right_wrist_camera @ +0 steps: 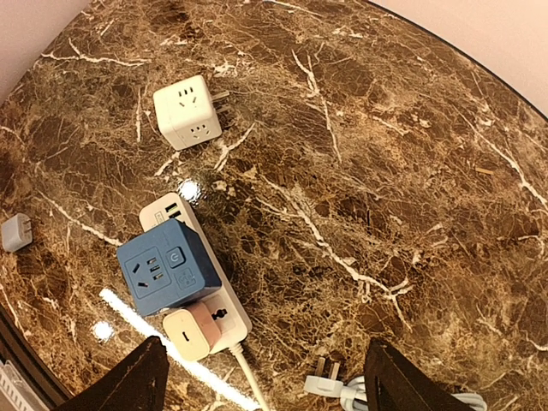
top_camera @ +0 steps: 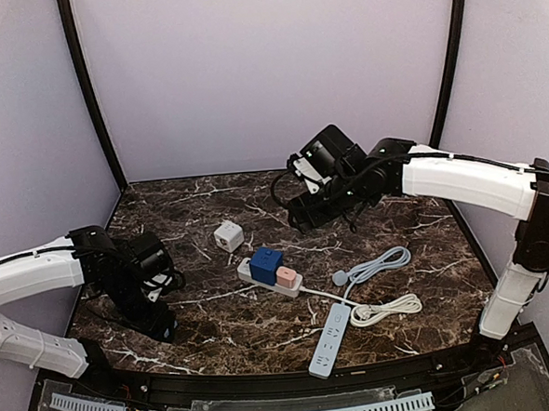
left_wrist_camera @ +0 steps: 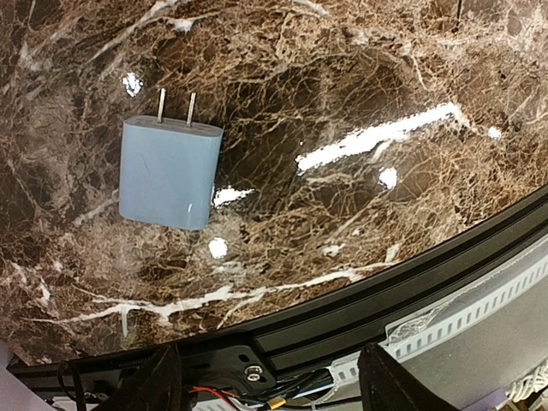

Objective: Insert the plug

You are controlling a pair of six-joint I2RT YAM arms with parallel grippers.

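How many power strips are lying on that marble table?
2. A white power strip sits mid-table, carrying a blue cube adapter and a pink plug. A pale long power strip lies nearer the front edge. None seem hidden.

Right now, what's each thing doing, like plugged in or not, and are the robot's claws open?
grey plug: lying flat, unplugged, prongs bare.
white cube: loose on the table, unplugged.
blue cube: plugged into the white strip.
pink plug: plugged into that strip too.
long strip: nothing plugged into it.
left gripper: open, empty.
right gripper: open, empty.
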